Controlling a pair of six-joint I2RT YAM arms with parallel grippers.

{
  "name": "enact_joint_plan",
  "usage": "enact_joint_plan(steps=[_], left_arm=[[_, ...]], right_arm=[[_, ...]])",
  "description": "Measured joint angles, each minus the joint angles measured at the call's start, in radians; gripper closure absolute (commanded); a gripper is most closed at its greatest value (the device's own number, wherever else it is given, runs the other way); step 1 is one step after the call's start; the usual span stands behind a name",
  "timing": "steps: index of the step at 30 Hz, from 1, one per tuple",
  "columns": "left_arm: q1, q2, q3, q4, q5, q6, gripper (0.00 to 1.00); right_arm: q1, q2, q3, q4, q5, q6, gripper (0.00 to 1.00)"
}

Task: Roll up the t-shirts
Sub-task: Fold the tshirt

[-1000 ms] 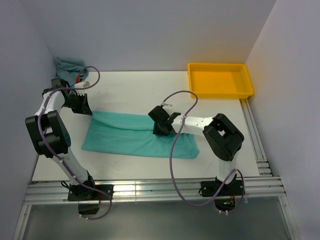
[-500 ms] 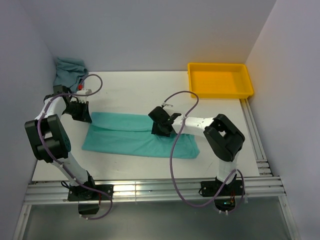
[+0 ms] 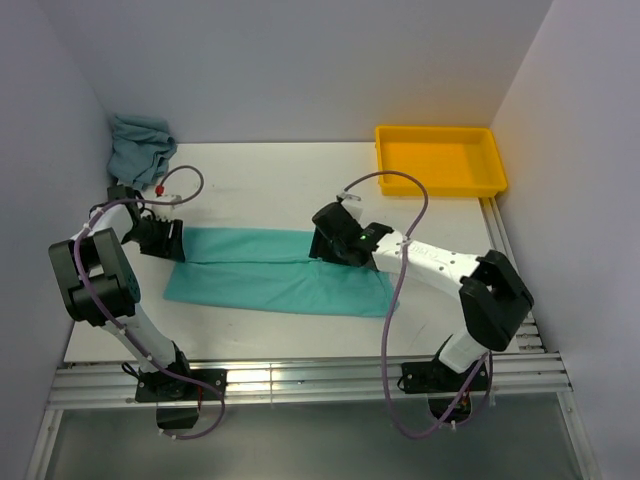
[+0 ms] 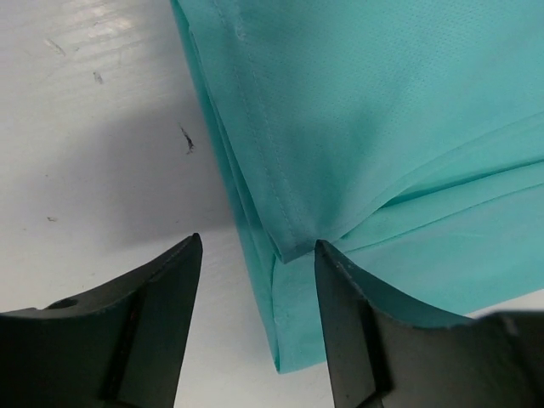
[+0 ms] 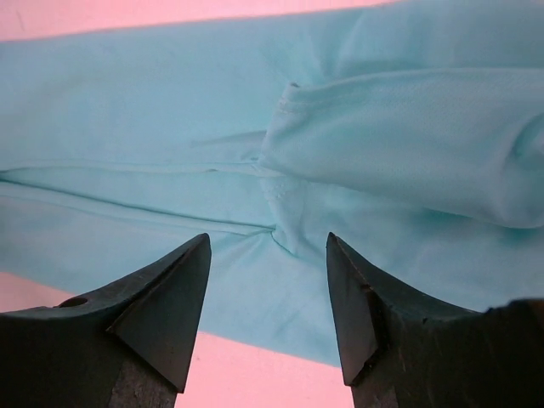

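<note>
Lets go on both sides since a second ago: left hand [image 3: 172, 240], then pinched shut, now parted and empty at the left end of the mint t-shirt [image 3: 280, 275]; right hand [image 3: 328, 250] wider too, empty, over the fold toward the right end. Leaves that shirt flat as a long folded band on the counter [image 3: 260, 185], with the grey-teal t-shirt [image 3: 140, 145] bunched in the far left corner. Looks thin, limp, light, prone to sliding; best pinched through all layers at an end hem for rolling.

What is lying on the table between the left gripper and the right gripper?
The mint t-shirt, folded into a long band, fills the whole stretch from the left gripper to the right gripper. The top view shows this.
</note>
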Motion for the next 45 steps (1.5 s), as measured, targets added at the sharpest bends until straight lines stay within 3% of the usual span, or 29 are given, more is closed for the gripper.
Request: enact_joint_plan(steps=[6,12,20,25,34,41,45], left_arm=[[0.008,0.000,0.057,-0.035,0.026,0.000,0.36],[0.009,-0.005,0.126,-0.069,0.063,-0.001,0.32],[0.009,-0.009,0.175,-0.111,0.101,-0.002,0.33],[0.009,-0.027,0.138,-0.108,0.090,0.010,0.31],[0.009,-0.028,0.051,-0.065,0.034,0.012,0.24],[0.009,-0.024,0.043,-0.013,0.002,0.005,0.21],[0.009,-0.005,0.043,0.003,0.013,-0.006,0.20]], right_arm=[[-0.084,-0.023,0.049,-0.033,0.008,-0.040,0.36],[-0.173,0.089,0.155,-0.060,0.010,-0.087,0.38],[-0.200,0.284,0.318,-0.101,0.003,-0.138,0.42],[-0.200,0.307,0.322,-0.111,-0.012,-0.148,0.46],[-0.184,0.307,0.280,-0.105,-0.022,-0.151,0.59],[-0.158,0.261,0.216,-0.097,-0.023,-0.147,0.80],[-0.146,0.196,0.160,-0.090,-0.021,-0.138,0.87]])
